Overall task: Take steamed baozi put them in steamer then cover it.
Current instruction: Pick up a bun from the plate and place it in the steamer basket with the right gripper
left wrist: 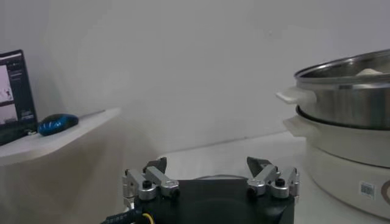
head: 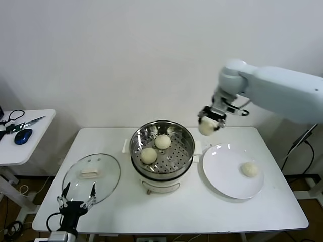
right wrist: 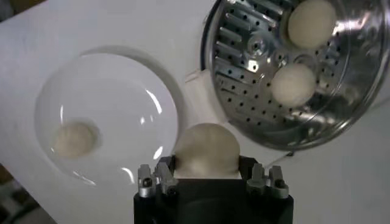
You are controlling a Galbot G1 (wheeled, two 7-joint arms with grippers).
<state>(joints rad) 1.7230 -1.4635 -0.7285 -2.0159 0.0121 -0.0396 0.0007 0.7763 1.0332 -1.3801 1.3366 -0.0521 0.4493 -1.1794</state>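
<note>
Baozi (head: 207, 127) sits clamped in my right gripper (head: 209, 122), held in the air between the steamer (head: 162, 149) and the white plate (head: 227, 179). Two more lie on the steamer's perforated tray; one remains on the plate. My left gripper (head: 76, 197) waits with jaws spread beside the cover (head: 91, 176).

White plate (head: 224, 176) on the white table (head: 202, 212); side table (head: 35, 136) with scissors (head: 25, 122), blue mouse (head: 22, 136).
</note>
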